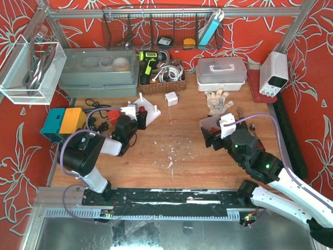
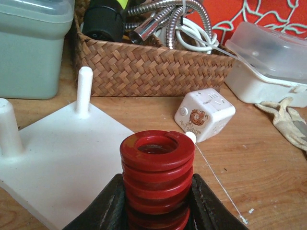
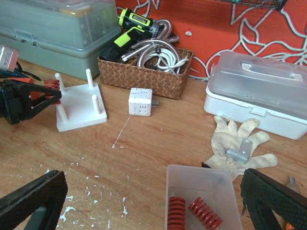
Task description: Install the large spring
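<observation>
A large red spring (image 2: pixel 157 167) stands upright between my left gripper's (image 2: pixel 157 196) dark fingers, which are shut on it. It sits at the near edge of the white peg base (image 2: pixel 72 153), whose pegs (image 2: pixel 84 91) rise to the left. No peg is inside the spring. From above, the left gripper (image 1: pixel 136 113) meets the base (image 1: pixel 150 113) at the table's left. My right gripper (image 3: pixel 153 196) hangs open over a clear bin (image 3: pixel 192 175) holding two red springs (image 3: pixel 176 213); in the top view the right gripper (image 1: pixel 212 134) is right of centre.
A wicker basket (image 2: pixel 153 67) with a hose and a drill stands behind the base. A grey-green toolbox (image 1: pixel 99 73) is at the back left. A white power cube (image 2: pixel 205 114) and a white case (image 3: pixel 259 93) lie further right. A glove (image 3: pixel 237 143) lies beside the bin.
</observation>
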Available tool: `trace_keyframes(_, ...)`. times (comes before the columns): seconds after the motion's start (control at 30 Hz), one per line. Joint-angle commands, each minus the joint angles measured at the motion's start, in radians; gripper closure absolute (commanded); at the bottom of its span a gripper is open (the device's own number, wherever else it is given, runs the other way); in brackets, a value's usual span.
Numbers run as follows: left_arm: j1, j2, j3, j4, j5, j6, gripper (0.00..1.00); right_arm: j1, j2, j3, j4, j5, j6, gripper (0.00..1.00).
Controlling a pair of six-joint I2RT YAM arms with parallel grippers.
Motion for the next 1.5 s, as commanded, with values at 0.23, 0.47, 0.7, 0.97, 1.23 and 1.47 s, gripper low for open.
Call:
trace_keyframes(0.23,-0.011,0.033,0.027,0.049,-0.009,0.039,0.84,-0.012,-0.017,-0.016,0.018,-0.012,-0.006,0.01)
trace_keyframes(0.47,-0.011,0.033,0.047,0.036,-0.039,0.057,0.84,-0.014,-0.023,-0.013,0.016,-0.016,-0.006,0.01)
trace_keyframes(0.7,-0.007,0.03,0.036,0.072,-0.041,0.05,0.84,-0.015,-0.021,-0.014,0.016,-0.015,-0.006,0.01)
trace_keyframes(0.97,-0.007,0.019,0.024,0.025,-0.025,0.044,0.83,-0.016,-0.025,-0.022,0.022,-0.019,-0.005,0.01)
trace_keyframes(1.23,-0.008,0.025,0.085,-0.105,-0.086,0.069,0.79,-0.019,-0.036,-0.017,0.022,-0.026,-0.004,0.01)
trace_keyframes(1.47,-0.008,0.025,0.053,-0.011,-0.076,0.072,0.81,-0.021,-0.05,-0.021,0.02,-0.027,-0.004,0.01)
